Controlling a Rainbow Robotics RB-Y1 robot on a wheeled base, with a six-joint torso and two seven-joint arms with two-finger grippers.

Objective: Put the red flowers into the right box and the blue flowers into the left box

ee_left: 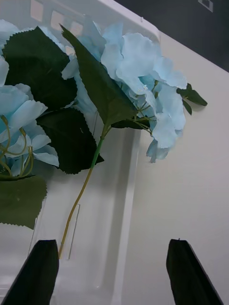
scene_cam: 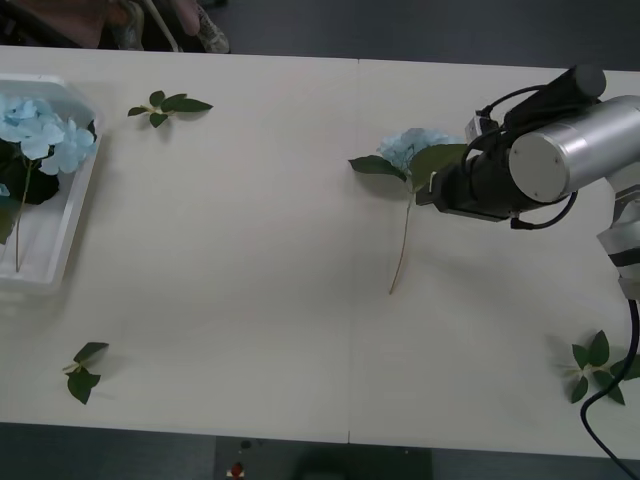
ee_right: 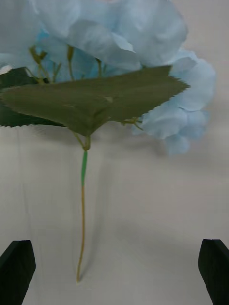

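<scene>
Now we see our right gripper (ee_right: 114, 271) spread wide over a blue flower (scene_cam: 408, 148) mid-desk, our left gripper (ee_left: 114, 271) likewise released above the left box (scene_cam: 62, 250).

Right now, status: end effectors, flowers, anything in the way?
Right end effector open, over loose blue flower mid-table. Left end effector open, over left box; blue flowers already inside. Leaf sprigs scattered, none blocking.

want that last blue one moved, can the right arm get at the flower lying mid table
Probably yes. The right hand is open just above the blue flower, its fingers either side of the thin stem, with nothing in between.
</scene>
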